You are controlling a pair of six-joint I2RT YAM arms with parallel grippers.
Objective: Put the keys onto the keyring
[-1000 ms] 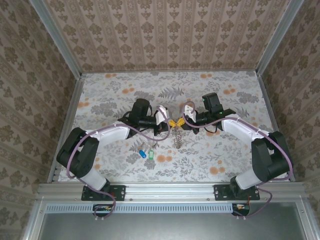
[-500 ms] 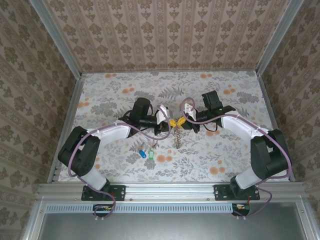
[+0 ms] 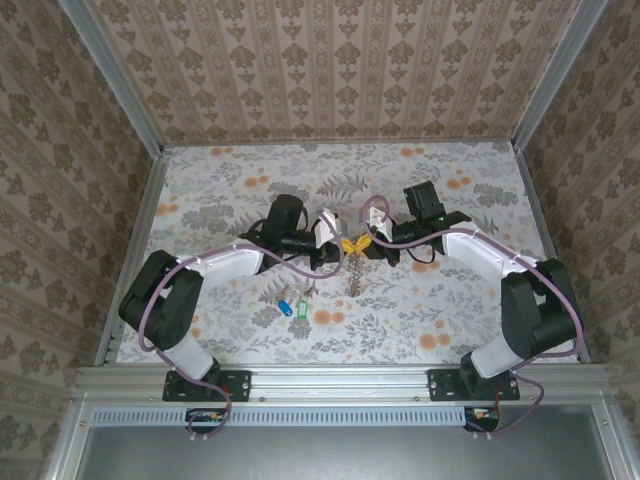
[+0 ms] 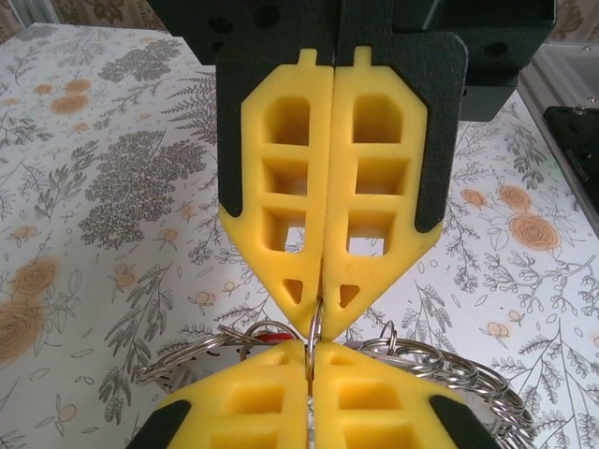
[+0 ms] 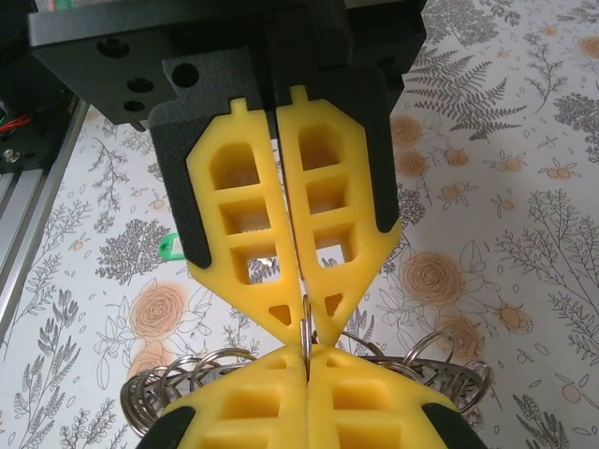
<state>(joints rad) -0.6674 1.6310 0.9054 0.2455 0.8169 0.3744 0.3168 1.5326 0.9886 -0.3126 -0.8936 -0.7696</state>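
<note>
The left end effector and right end effector meet tip to tip over the middle of the floral-patterned surface. Each has its yellow pads pressed together on the thin silvery metal keyring, seen edge-on between them. A blue-headed key and a green-headed key lie on the surface, near and left of them.

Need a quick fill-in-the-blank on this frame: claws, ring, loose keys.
1. The left claw and right claw meet tip to ___.
2. Both claws are ___ on the thin metal ring.
3. The loose key lying beside the blue key on the table has a ___ head.
Missing words: tip; shut; green.
</note>
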